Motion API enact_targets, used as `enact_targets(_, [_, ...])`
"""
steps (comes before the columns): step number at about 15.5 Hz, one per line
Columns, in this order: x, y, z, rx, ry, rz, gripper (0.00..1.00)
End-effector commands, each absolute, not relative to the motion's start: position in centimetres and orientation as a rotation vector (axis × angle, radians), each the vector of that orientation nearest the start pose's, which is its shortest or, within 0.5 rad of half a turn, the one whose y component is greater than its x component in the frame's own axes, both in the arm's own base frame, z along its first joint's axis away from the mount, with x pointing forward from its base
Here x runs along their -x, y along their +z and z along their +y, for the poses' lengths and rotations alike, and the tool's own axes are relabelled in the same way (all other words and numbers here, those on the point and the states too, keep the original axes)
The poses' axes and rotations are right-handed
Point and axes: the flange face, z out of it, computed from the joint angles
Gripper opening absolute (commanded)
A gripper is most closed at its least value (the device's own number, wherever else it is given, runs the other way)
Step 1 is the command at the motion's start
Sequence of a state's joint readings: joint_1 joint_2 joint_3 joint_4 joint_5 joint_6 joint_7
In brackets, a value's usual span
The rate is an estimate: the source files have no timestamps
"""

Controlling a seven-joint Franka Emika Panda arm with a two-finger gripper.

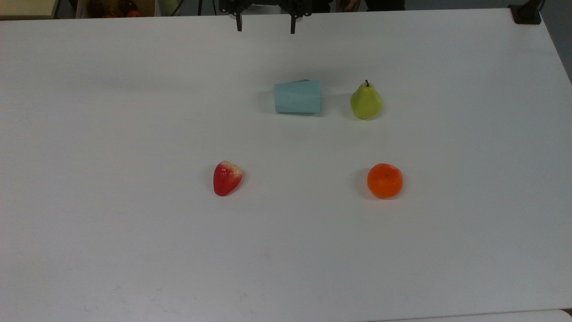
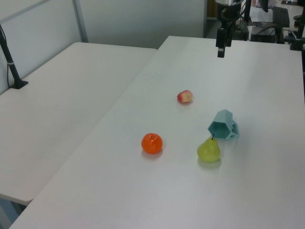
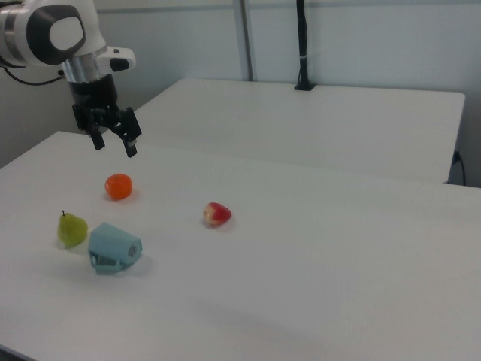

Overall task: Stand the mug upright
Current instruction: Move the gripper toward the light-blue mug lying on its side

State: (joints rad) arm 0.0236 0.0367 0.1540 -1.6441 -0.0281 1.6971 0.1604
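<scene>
hand [image 1: 265,27] half cut off, spread wide above tipped mug [image 1: 297,96].

Pale blue mug [image 1: 297,96]; orange mandarin [image 1: 384,180]

A white, rounded arm [image 3: 52,34] with grey joint cap ends in black fingers [image 3: 131,147].

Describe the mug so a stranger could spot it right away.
On the white table, find the green pear. The mug lies beside it, to the top view's left. It is the one pale blue, faceted thing, on its side among fruit.
</scene>
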Motion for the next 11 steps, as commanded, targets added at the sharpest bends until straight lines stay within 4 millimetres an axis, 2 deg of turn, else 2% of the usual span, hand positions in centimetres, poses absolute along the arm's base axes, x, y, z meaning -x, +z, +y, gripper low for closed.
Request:
enact_targets(1, [-55.7, 57.9, 10.1, 3.164, -0.017, -0.019, 1.00])
enact_targets(8, [-55.6, 57.6, 10.6, 3.166, -0.008, -0.034, 1.00])
enact_targets(11, [-54.9, 56.6, 13.2, 3.224, 0.005, -0.134, 1.00])
